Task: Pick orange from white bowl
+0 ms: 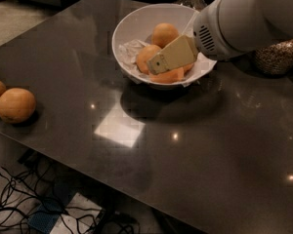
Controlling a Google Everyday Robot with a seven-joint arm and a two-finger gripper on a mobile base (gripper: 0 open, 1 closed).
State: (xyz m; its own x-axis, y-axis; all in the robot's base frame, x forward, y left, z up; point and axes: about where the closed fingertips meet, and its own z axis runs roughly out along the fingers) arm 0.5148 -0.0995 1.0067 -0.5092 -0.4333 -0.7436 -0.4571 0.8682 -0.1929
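Holding several oranges point(164, 34): white bowl point(129, 27); end effector point(158, 65) above, over front orange point(168, 76).

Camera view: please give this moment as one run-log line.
gripper: above white bowl, over its oranges | grasp: unclear | table: two other oranges, left edge

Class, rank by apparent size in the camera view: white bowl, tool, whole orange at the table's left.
1. White bowl.
2. Tool, up above the bowl's oranges, and left orange: too alike to rank; the orange is nearer.
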